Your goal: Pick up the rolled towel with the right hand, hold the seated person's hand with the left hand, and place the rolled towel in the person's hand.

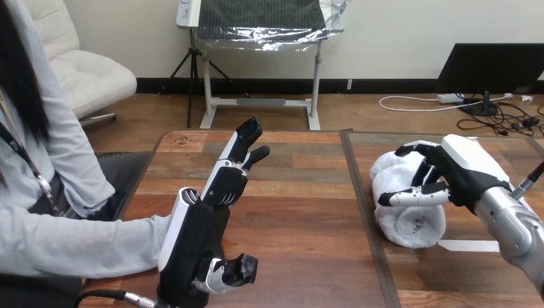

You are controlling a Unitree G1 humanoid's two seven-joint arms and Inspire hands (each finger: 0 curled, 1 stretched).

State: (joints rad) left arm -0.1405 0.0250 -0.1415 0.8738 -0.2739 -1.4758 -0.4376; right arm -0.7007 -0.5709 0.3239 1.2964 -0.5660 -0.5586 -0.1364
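A white rolled towel (pixel 410 226) lies on the table's right half. My right hand (pixel 466 168) is on it, with the fingers curled over its top and the thumb across its front face. My left hand (pixel 197 232) stands upright near the table's left front, back towards the person, fingers straight and pointing up and away, thumb bent low. The person's grey sleeve (pixel 83 242) reaches in from the left and ends right behind my left hand. The person's hand is hidden behind it, so I cannot tell whether they touch.
Two wooden tables (pixel 301 212) meet at a dark seam (pixel 360 205) just left of the towel. A strip of white tape (pixel 469 245) lies on the right table beside the towel. The person sits close at the left edge.
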